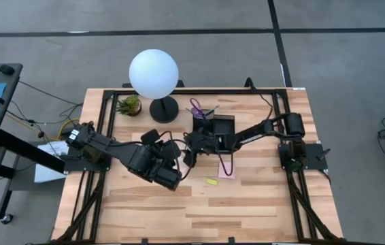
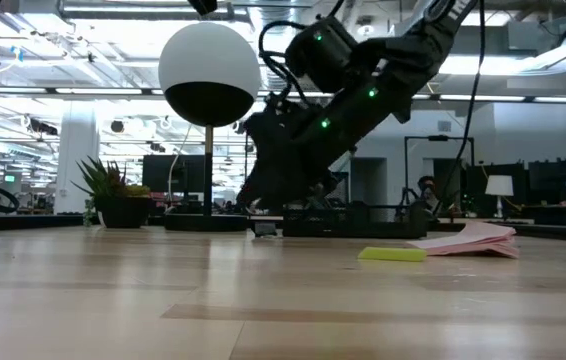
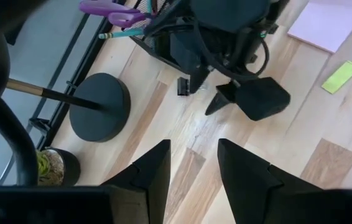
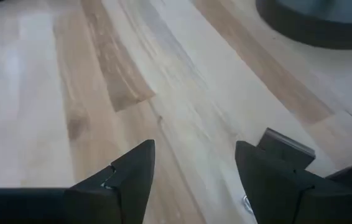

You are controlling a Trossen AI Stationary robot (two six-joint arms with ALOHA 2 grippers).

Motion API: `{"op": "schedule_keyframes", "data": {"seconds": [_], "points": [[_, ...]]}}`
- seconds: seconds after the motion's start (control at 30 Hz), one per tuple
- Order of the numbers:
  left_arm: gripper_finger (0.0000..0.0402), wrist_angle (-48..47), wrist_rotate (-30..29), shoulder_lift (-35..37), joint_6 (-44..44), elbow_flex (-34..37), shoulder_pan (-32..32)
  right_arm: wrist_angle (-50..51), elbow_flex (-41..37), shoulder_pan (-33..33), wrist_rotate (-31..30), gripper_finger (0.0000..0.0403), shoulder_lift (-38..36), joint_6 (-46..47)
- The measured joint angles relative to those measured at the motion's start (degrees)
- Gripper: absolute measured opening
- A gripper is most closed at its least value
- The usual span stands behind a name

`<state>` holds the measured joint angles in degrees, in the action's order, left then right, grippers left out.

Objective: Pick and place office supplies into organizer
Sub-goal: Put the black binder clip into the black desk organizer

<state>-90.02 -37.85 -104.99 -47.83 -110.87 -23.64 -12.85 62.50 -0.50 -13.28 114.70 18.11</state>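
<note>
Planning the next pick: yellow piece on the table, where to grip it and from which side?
The yellow piece lies flat on bare wood, clear of the pink sticky pad. It is a thin strip, so probably come straight down from above and pinch across its short width, fingers on the two long edges. The open right gripper is nearest.

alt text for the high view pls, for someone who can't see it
Seen from above, a wooden table with two dark arms meeting near its middle: the left gripper open over bare wood, the right gripper open beside the black organizer, which holds purple-handled scissors. A pink sticky pad and small yellow piece lie nearby; a white globe lamp and potted plant stand behind.
</note>
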Motion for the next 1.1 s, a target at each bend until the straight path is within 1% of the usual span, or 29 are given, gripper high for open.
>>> {"op": "schedule_keyframes", "data": {"seconds": [0.07, 0.2, 0.37, 0.67, 0.73, 0.83, 1.0, 1.1], "points": [[0.0129, 0.0, 0.0, 0.0, -0.2, 0.0, -0.3, -0.17, 0.02, -0.23, -1.61, 0.0218, 0.71, 0.25], [0.0129, 0.02, -0.02, 0.0, -0.79, 0.0, -0.78, 0.74, 0.0, 0.22, -8.01, 0.0218, 0.89, 4.34], [0.0129, 0.0, 0.0, 0.0, -1.31, 0.0, -1.23, 0.79, 0.0, 2.41, -7.67, 0.0218, 0.89, 7.33], [0.0129, 0.0, 0.0, 0.0, -1.42, 0.0, -1.73, 1.01, 0.0, 5.66, -7.51, 0.0217, 0.89, 6.21], [0.0129, 0.0, 0.0, 0.0, -1.42, 0.0, -1.73, 1.08, 0.0, 6.01, -6.61, 0.0212, 0.89, 6.05], [0.0129, 0.0, 0.0, 0.0, -1.42, 0.0, -1.75, 0.89, 0.0, 5.3, -5.42, 0.02, 0.89, 6.03], [0.0129, 0.0, 0.0, 0.0, -1.43, 0.0, -1.75, 1.24, 0.0, 3.19, -5.44, 0.0182, 0.89, 5.29], [0.0129, 0.0, 0.0, 0.0, -1.44, 0.0, -1.75, 2.85, 0.0, 2.82, -7.12, 0.0183, 0.89, 4.38]]}}
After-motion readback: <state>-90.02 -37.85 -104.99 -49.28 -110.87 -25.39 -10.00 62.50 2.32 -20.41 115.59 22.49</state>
